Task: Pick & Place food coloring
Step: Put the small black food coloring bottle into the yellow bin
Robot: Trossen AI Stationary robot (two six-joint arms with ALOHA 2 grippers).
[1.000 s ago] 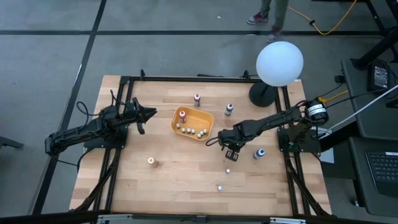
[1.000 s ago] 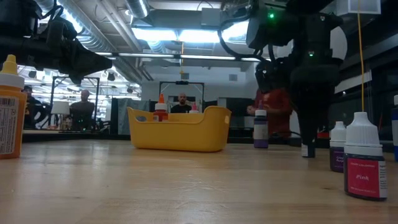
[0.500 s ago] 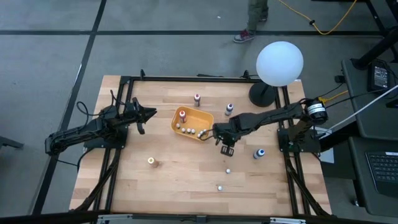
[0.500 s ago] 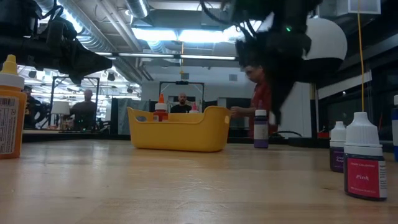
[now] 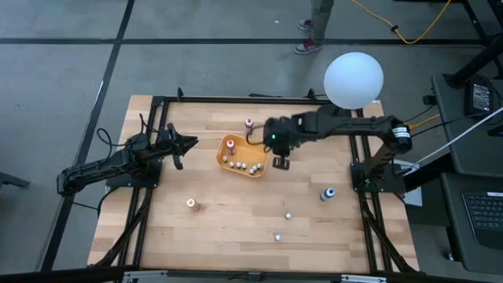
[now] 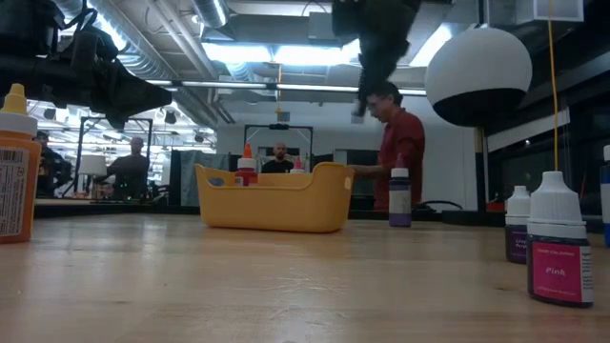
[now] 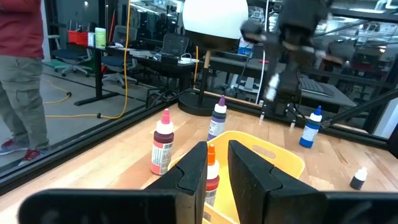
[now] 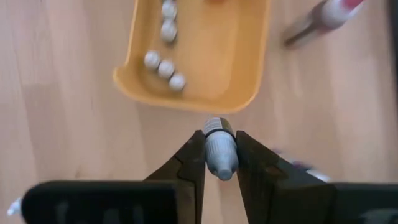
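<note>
From the high view, I have the right end effector (image 5: 280, 157) raised beside the far-right edge of the orange tray (image 5: 256, 151), while the left end effector (image 5: 187, 143) waits well to the tray's left; loose food coloring bottles (image 5: 327, 193) stand scattered on the pale wooden desk (image 5: 228, 220). At desk height, the tray reads as smooth moulded plastic with rounded, flared walls, and a purple-labelled bottle (image 6: 399, 198) stands just beside it. My left wrist camera shows its own fingers nearly together on nothing, with a maroon bottle (image 7: 163, 142) beyond. My right wrist camera shows both fingers clamped on a small grey-capped bottle (image 8: 219, 149), just outside the tray rim. I judge I should carry it further over the open basin, clear of the white-capped bottles (image 8: 165, 67), lower gently, then release upright.
</note>
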